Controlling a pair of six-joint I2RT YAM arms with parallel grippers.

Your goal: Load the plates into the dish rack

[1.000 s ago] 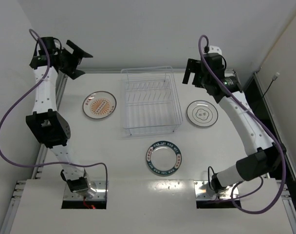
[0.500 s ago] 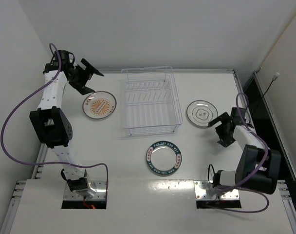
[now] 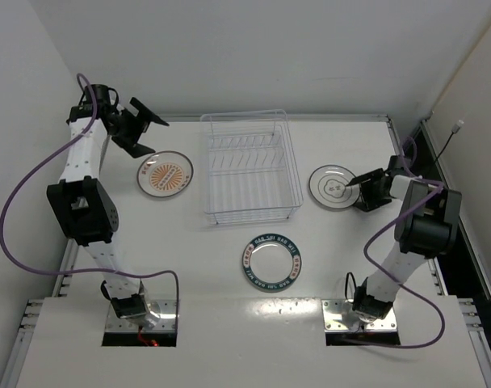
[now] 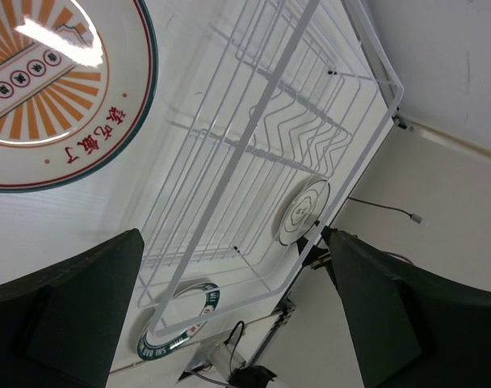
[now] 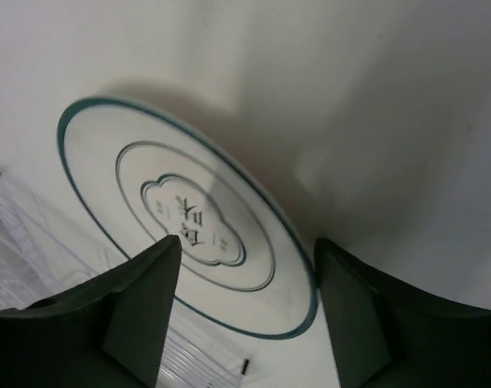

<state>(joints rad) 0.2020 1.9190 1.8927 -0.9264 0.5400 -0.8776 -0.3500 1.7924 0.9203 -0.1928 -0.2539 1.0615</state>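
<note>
Three plates lie flat on the white table. The orange sunburst plate (image 3: 165,175) (image 4: 52,81) is left of the dish rack (image 3: 249,170) (image 4: 270,145). My left gripper (image 3: 148,131) (image 4: 229,323) hangs open above that plate's far left side, holding nothing. The white plate with the thin dark ring (image 3: 334,187) (image 5: 189,218) (image 4: 302,212) lies right of the rack. My right gripper (image 3: 360,187) (image 5: 247,242) is low at its right rim, jaws partly narrowed and straddling the rim, one finger (image 5: 140,315) over the plate, the other (image 5: 358,315) outside it, with gaps showing. The blue-green rimmed plate (image 3: 271,261) (image 4: 181,323) sits in front of the rack.
The wire rack holds nothing between its tines. White walls close the table at the back and left. A dark gap and a cable (image 3: 451,133) run along the right edge. The arm bases (image 3: 140,311) stand at the near edge.
My right arm came down from high behind the white plate to its right rim, and its jaws narrowed. My left gripper dropped toward the orange plate and is still moving.
</note>
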